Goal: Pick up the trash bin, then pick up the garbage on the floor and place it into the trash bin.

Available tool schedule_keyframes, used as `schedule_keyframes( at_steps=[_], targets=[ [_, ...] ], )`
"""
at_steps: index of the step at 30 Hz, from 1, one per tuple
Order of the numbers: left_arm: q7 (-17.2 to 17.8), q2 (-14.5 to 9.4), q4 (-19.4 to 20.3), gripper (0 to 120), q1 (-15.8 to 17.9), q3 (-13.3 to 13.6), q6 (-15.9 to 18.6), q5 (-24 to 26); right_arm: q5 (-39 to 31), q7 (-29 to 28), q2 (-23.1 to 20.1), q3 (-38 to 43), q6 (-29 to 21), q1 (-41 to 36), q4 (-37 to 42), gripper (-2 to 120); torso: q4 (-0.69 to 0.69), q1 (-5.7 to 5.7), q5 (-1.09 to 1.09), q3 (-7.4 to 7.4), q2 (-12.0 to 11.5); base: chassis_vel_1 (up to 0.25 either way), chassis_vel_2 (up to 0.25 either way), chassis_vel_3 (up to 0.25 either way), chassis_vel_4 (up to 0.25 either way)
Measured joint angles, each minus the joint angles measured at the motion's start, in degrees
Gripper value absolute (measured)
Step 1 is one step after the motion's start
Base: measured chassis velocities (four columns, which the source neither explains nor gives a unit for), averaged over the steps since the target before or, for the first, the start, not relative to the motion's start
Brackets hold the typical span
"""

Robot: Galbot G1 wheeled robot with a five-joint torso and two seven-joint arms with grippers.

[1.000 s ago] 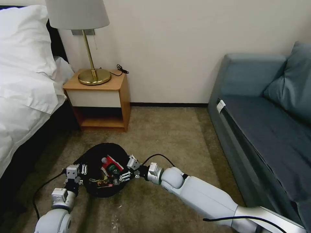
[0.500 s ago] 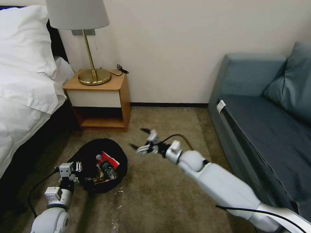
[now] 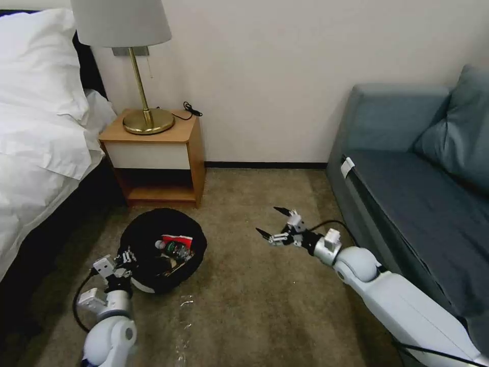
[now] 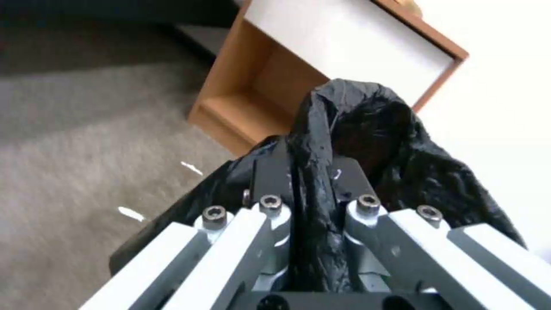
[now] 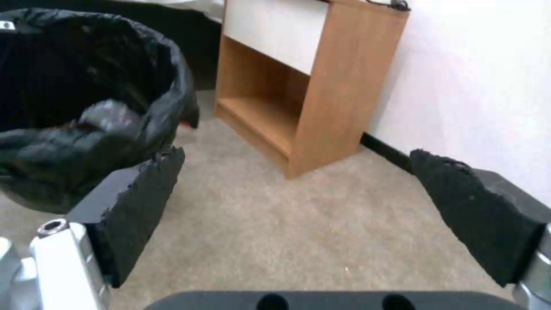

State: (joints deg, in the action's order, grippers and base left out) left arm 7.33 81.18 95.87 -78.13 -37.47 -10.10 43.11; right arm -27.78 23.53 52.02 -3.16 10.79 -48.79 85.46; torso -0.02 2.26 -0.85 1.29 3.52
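Bedding (image 3: 35, 107) fills the far left, white pillow and sheet over a dark bed base, and just beside it stands the wooden nightstand (image 3: 158, 158) with the brass lamp (image 3: 137, 76) on top. None of that is in play; it simply marks the corner where the work happens.

Now the left hand (image 3: 125, 260), low in the head view, is clamped on the near edge of the trash bin (image 3: 163, 250). The left wrist view makes the reason plain: both fingers (image 4: 270, 215) are closed tight on a fold of the crinkled black liner (image 4: 367, 142) at the rim, so the arm carries the bin by its lip. The bin tips a little, its mouth turned up and towards the robot, which suits dropping things in from above. Whether it is clear of the carpet (image 3: 254, 306) I cannot tell.

Inside the bin, garbage is already lying: a red-and-white packet (image 3: 175, 240), a small bottle with a green label (image 3: 175, 250) resting against it, and something brownish beneath that I cannot name.

Moving right, the right hand (image 3: 277, 224) hangs above bare carpet between the bin and the grey-blue sofa (image 3: 407, 193), well apart from both. Its jaws stand wide apart with nothing between them; the right wrist view shows the black pads (image 5: 143, 202) spread and carpet, the nightstand and the bin beyond. My read: it is free and ready for whatever litter remains. A few pale scraps (image 3: 184, 302) lie on the carpet in front of the bin.
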Motion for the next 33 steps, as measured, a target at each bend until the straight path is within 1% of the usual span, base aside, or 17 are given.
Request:
schedule_keyframes(
  at_steps=[1,3,6,11,15,18,19,21,22,24,25,26,27,28,30,32,33],
  targets=[
    [0.00,0.00,0.00,7,0.00,0.00,0.00,0.00,0.00,0.00,0.00,0.00,0.00,0.00,0.00,100,0.00,0.00,0.00,0.00,0.00,0.000,0.000,0.000,0.000],
    [-1.77,1.64,-2.19,7,0.58,-0.30,-1.35,3.72,0.39,0.11,0.03,0.68,0.03,-1.15,0.29,100,0.00,0.00,-0.01,0.00,0.00,0.000,0.000,0.000,0.000],
    [-2.99,2.42,-4.06,7,0.76,-0.82,-2.61,5.39,0.59,0.12,0.34,1.13,0.03,-1.85,0.41,100,0.00,0.00,-0.02,0.00,0.00,0.000,0.000,0.000,0.000],
    [-4.31,2.15,-6.64,7,-0.36,-1.71,-4.43,5.48,0.81,0.09,0.78,1.32,-0.13,-2.85,0.55,100,0.02,0.00,-0.01,0.00,0.01,0.000,0.000,0.000,0.000],
    [-5.47,0.51,-8.11,7,-2.07,-2.45,-5.24,6.35,1.24,-0.08,1.58,1.37,-0.77,-3.83,0.86,100,0.02,0.00,0.02,-0.01,0.01,0.000,0.000,0.000,0.000],
    [-6.10,-0.90,-9.35,21,-2.99,-2.74,-5.67,7.31,1.30,-0.40,2.32,1.41,-1.56,-4.38,1.32,100,0.01,0.00,-0.04,0.00,0.01,0.000,0.000,0.000,0.000],
    [-6.10,-0.90,-9.35,21,-2.99,-2.74,-5.67,7.31,1.30,-0.40,2.32,1.41,-1.56,-4.38,1.32,100,0.01,0.00,-0.04,0.00,0.01,0.000,0.000,0.000,0.000],
    [-6.24,-1.77,-9.40,32,-3.66,-2.79,-5.75,7.35,1.81,-0.66,2.70,1.62,-1.78,-4.93,1.42,100,0.01,0.00,-0.04,0.00,0.01,0.000,0.000,0.000,0.000],
    [-6.24,-1.77,-9.40,32,-3.66,-2.79,-5.75,7.35,1.81,-0.66,2.70,1.62,-1.78,-4.93,1.42,100,0.01,0.00,-0.04,0.00,0.01,0.000,0.000,0.000,0.000],
    [-5.89,-2.43,-8.71,41,-4.06,-2.85,-5.68,7.16,2.06,-0.80,2.78,1.95,-1.90,-5.65,1.73,100,0.01,0.00,-0.07,0.00,0.01,0.000,0.000,0.000,0.000],
    [-5.89,-2.43,-8.71,41,-4.06,-2.85,-5.68,7.16,2.06,-0.80,2.78,1.95,-1.90,-5.65,1.73,100,0.01,0.00,-0.07,0.00,0.01,0.000,0.000,0.000,0.000],
    [-5.49,-3.07,-7.65,49,-4.26,-2.99,-5.53,6.88,2.22,-0.87,2.82,2.24,-2.01,-6.20,1.90,100,-0.01,0.00,-0.04,0.00,0.01,0.000,0.000,0.000,0.000],
    [-5.38,-3.42,-7.07,53,-4.35,-3.07,-5.43,6.70,2.36,-0.89,2.87,2.47,-2.07,-6.51,1.96,100,-0.01,0.00,-0.03,0.00,0.01,0.000,0.000,0.000,0.000],
    [-5.38,-3.42,-7.07,53,-4.35,-3.07,-5.43,6.70,2.36,-0.89,2.87,2.47,-2.07,-6.51,1.96,100,-0.01,0.00,-0.03,0.00,0.01,0.000,0.000,0.000,0.000],
    [-4.81,-4.34,-5.44,66,-4.41,-3.33,-5.00,6.11,2.71,-0.89,3.10,3.20,-2.16,-7.66,2.23,100,0.00,0.00,-0.04,0.00,0.01,0.000,0.000,0.000,0.000],
    [-4.68,-4.61,-5.05,69,-4.41,-3.37,-4.90,5.82,2.92,-0.86,3.21,3.48,-2.17,-8.17,2.31,100,0.00,0.00,-0.03,0.00,0.01,0.000,0.000,0.000,0.000],
    [-4.57,-5.16,-4.45,78,-4.42,-3.41,-4.79,5.02,3.34,-0.79,3.39,3.97,-2.17,-8.88,2.32,100,-0.01,0.00,-0.03,0.00,0.00,0.000,0.000,0.000,0.000]
  ],
)
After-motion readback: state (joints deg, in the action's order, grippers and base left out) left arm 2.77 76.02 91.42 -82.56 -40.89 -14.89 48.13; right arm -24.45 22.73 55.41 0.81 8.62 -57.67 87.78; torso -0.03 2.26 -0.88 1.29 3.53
